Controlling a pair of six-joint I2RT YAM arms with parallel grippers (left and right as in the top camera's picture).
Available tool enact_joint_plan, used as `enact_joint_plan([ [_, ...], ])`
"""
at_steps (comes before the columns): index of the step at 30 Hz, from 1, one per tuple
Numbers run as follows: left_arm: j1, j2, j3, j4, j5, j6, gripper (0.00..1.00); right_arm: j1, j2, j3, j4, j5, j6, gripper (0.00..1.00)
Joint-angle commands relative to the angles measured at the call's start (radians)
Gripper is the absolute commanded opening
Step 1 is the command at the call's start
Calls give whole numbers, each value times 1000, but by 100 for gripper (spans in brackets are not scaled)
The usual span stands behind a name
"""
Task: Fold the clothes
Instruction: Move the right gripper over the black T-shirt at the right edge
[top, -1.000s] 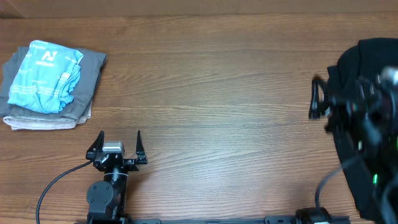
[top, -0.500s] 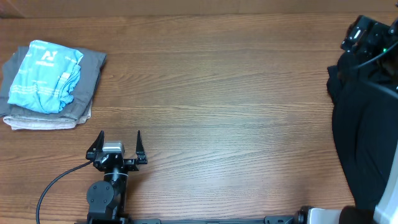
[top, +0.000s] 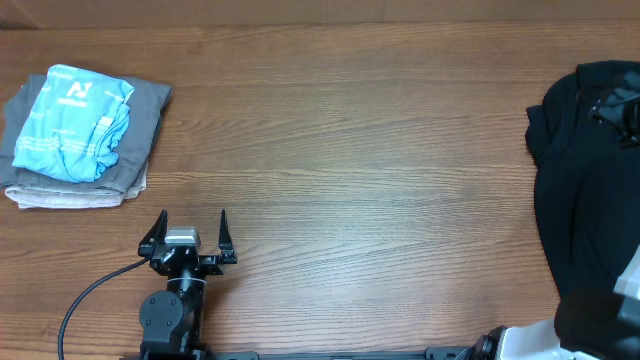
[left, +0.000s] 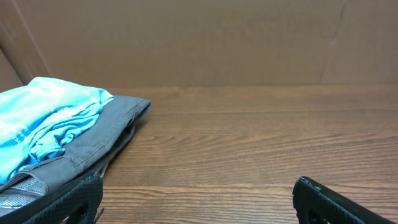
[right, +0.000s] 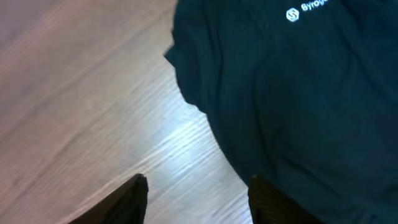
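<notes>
The black T-shirt (top: 580, 200) lies in a loose heap at the right edge of the counter (top: 350, 130), and part of it runs out of the overhead picture. It is not folded. In the right wrist view you see the black T-shirt (right: 298, 93) from close up, with its bumpy edge on the wood and a small white logo (right: 308, 9) at the top. Your right tool (right: 199, 202) hangs over that edge. Its two fingers stand apart, one over bare wood and one over the cloth, and you can see nothing pinched between them. From above, the right tool is only a blur on the shirt. Far off on the left, your left tool (top: 192, 215) is raised near the front of the counter, opened wide and holding nothing. The left tool (left: 199, 202) points toward the far edge. In the far left corner a light blue shirt (top: 75, 120) lies on top of a folded grey garment (top: 145, 125). The left wrist view shows the same blue shirt (left: 50, 118) and grey garment (left: 106, 137), well apart from the fingers.
</notes>
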Motion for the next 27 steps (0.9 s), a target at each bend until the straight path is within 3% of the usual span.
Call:
enact_joint_plan([
  [1, -7, -11, -5, 4, -5, -16, 100, -5, 36, 20, -6, 2, 14, 55],
  [13, -7, -11, -5, 4, -5, -17, 100, -5, 68, -140, 53, -10, 35, 56],
  [27, -7, -11, -5, 4, -5, -16, 100, 14, 114, -466, 372, -101, 35, 49],
])
